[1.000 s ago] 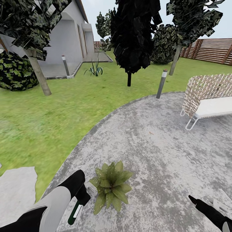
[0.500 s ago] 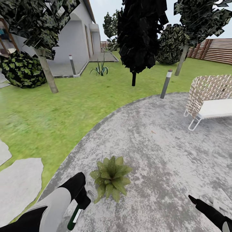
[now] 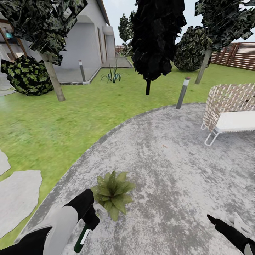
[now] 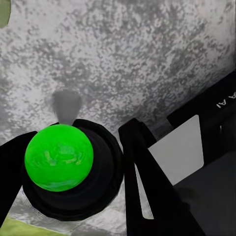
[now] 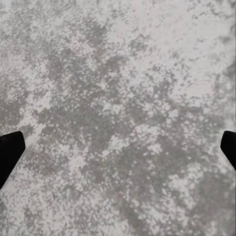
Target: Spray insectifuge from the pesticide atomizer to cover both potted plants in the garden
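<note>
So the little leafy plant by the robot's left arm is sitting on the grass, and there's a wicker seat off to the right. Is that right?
Not quite. The head view shows the plant on the grey paving, not the grass. It is beside the left arm, and the wicker seat is off to the right.

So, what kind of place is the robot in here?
Most likely a home garden: green lawn around round grey paving, trees, a wicker seat, a wooden fence and a house behind.

The left arm [image 3: 53,230] has a white forearm shell between black segments; the right arm [image 3: 235,237] is black with a white panel.
</note>
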